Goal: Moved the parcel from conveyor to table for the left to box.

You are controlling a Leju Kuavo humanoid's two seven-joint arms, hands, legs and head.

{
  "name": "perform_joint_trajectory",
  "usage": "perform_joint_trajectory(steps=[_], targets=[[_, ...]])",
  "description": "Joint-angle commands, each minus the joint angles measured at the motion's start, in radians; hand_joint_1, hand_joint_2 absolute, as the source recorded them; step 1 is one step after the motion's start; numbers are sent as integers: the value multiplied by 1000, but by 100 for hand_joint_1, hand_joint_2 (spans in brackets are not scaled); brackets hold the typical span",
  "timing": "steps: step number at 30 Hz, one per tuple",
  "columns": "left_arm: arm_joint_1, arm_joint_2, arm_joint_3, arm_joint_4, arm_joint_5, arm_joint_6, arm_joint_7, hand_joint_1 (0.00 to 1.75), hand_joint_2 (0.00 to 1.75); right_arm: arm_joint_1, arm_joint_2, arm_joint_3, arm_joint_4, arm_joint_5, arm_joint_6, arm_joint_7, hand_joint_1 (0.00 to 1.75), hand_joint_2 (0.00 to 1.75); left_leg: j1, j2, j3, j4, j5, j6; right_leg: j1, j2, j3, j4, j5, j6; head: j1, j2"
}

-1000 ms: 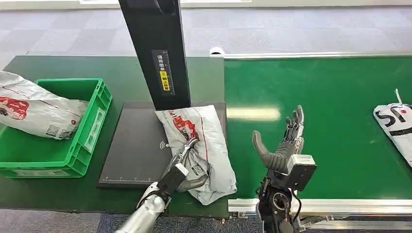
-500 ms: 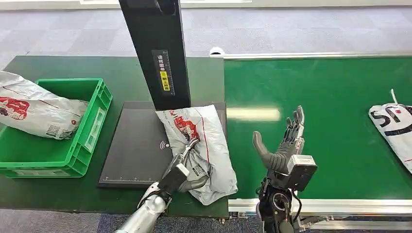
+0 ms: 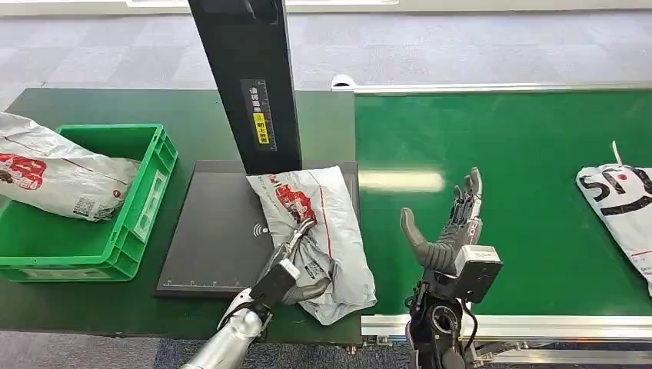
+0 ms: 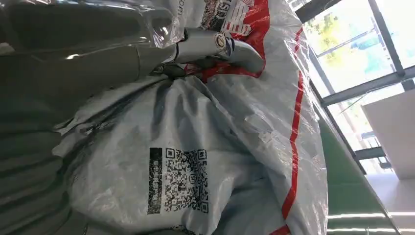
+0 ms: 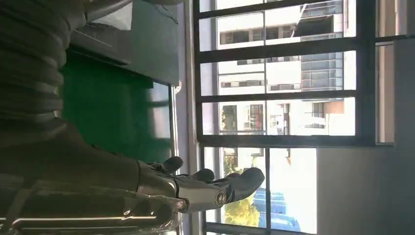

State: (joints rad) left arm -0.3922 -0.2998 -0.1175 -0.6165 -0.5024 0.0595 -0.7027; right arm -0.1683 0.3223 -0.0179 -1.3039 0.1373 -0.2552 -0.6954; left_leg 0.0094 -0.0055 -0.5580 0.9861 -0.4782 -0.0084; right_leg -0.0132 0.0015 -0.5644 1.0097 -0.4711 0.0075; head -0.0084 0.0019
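Note:
A grey-and-red plastic parcel (image 3: pixel 327 219) lies on the black scanner pad (image 3: pixel 211 231) on the table, its near end bunched up. My left hand (image 3: pixel 291 267) rests open on that crumpled near end, fingers laid over the top and thumb around the side. In the left wrist view the parcel (image 4: pixel 235 161) with its QR label sits right against the hand (image 4: pixel 98 58). My right hand (image 3: pixel 446 231) is raised over the near edge of the green conveyor (image 3: pixel 523 138), open and holding nothing, fingers pointing up; in the right wrist view the hand (image 5: pixel 195 188) shows spread.
A white parcel with black lettering (image 3: pixel 619 200) lies on the belt at the far right. A green crate (image 3: pixel 150 192) at the left holds another grey-and-red parcel (image 3: pixel 61 177). A black scanner column (image 3: pixel 250 77) rises behind the pad.
The white parcel on the belt has slid leftward, further into view. Both hands and the parcel on the pad have stayed where they were.

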Motion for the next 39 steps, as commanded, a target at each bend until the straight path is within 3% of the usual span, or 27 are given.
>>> perform_joint_trajectory(steps=[1, 2, 3, 4, 5, 11, 35, 37, 39], targets=[[6, 28, -21, 79, -4, -4, 13, 175, 175, -11, -11, -15, 15, -4, -4, -3, 0, 175, 0, 2, 0, -2, 1, 0, 0, 1, 0, -2, 2, -1, 0, 0], [182, 156, -164, -172, 248, 84, 5, 175, 175, 24, -20, -72, -8, -101, 12, -3, 0, 175, 0, 1, 0, -1, 1, 0, 0, 1, 0, -2, 1, -1, 0, 0], [138, 207, -75, -675, 447, -22, 5, 175, 175, 64, -53, -127, -23, -131, 90, -3, 0, 175, 0, 2, 0, -2, 1, 0, 0, 1, 0, -2, 2, -1, 0, 0], [165, 182, 44, -849, 400, -115, 59, 175, 175, 100, -56, -182, -20, -134, 152, -3, 0, 175, 1, 4, 1, -3, 1, 0, 1, 3, 0, -3, 2, -1, 0, 0], [183, 162, 86, -904, 371, -160, 94, 175, 175, 118, -51, -205, -36, -127, 176, -3, 0, 175, 3, 0, -4, 1, 1, -1, 3, 0, -2, -1, 1, -1, 1, 0], [192, 113, 103, -816, 321, -164, 5, 175, 175, 118, -23, -220, -51, -95, 180, -3, 0, 175, 1, 0, -4, -1, -1, 0, 2, 0, -4, -1, 0, -1, 0, 0], [191, 121, 104, -835, 328, -175, 5, 175, 175, 131, -13, -240, -69, -99, 182, -3, 0, 175, 1, 1, -7, -1, 0, 0, 1, 0, -8, -1, 0, -1, 0, 0], [181, 118, 88, -803, 291, -188, 6, 0, 175, 125, -12, -239, -62, -96, 184, -3, 0, 175, 1, 0, -7, -1, 0, 0, 1, 0, -7, -1, 0, -1, 0, 0], [175, 110, 76, -789, 273, -189, 12, 0, 175, 120, -11, -238, -56, -93, 184, -3, 0, 175, 0, 0, -7, -1, 0, 0, 1, -1, -8, -1, 0, -1, 0, 0]])
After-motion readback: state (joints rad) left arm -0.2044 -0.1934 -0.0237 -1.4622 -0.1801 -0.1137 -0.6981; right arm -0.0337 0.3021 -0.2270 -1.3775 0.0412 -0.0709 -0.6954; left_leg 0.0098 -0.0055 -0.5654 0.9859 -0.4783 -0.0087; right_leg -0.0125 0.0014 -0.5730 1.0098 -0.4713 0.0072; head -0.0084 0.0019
